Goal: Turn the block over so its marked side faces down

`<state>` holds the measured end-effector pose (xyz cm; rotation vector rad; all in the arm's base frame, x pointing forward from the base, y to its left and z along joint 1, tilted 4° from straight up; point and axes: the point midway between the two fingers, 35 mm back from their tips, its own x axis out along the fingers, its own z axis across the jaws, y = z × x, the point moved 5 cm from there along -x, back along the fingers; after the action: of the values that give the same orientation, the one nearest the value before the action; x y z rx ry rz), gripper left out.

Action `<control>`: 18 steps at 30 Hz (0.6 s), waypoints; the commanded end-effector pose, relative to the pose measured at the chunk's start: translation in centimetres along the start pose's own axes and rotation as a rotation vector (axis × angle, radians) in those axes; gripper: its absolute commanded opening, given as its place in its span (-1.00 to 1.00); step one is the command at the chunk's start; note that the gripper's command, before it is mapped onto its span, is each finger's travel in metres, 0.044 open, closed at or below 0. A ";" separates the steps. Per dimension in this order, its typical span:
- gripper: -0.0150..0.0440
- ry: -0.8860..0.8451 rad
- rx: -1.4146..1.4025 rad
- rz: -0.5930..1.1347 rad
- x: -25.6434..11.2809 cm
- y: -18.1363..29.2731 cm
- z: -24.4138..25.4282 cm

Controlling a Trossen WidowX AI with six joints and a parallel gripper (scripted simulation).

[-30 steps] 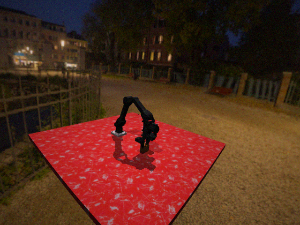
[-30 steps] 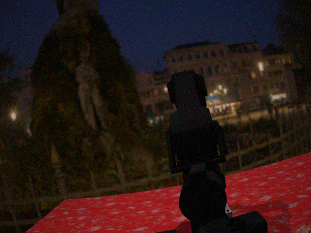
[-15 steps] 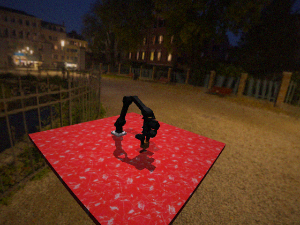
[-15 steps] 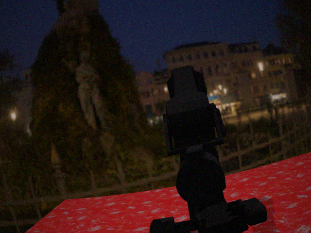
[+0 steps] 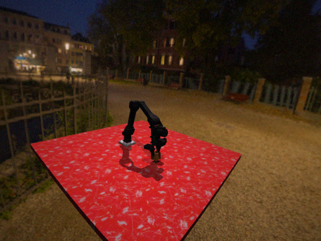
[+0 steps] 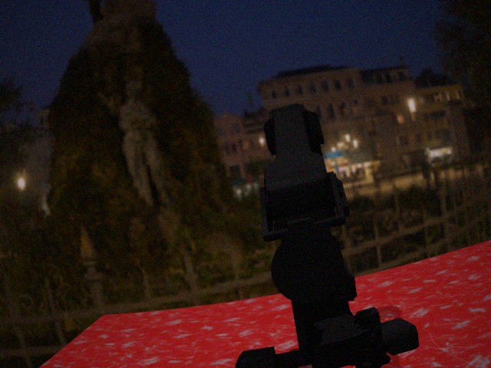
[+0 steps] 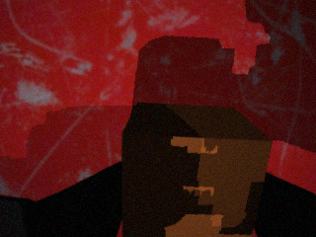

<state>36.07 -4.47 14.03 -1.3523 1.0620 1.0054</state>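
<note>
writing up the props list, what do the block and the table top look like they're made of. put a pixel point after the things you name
The block (image 5: 156, 156) (image 7: 232, 165): perhaps matt wood or painted plastic; it is plain brown with flat faces and no clear grain, so the look leaves it open.
The table top (image 5: 134, 205) (image 6: 158, 336) (image 7: 64, 44): possibly a printed or laminated sheet, red with white flecks and thin scratch-like lines.
</note>
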 end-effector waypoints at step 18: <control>-0.49 -0.002 -0.008 -0.326 0.0 2.1 0.1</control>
<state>34.41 -4.49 13.31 -1.4511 0.8548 0.8093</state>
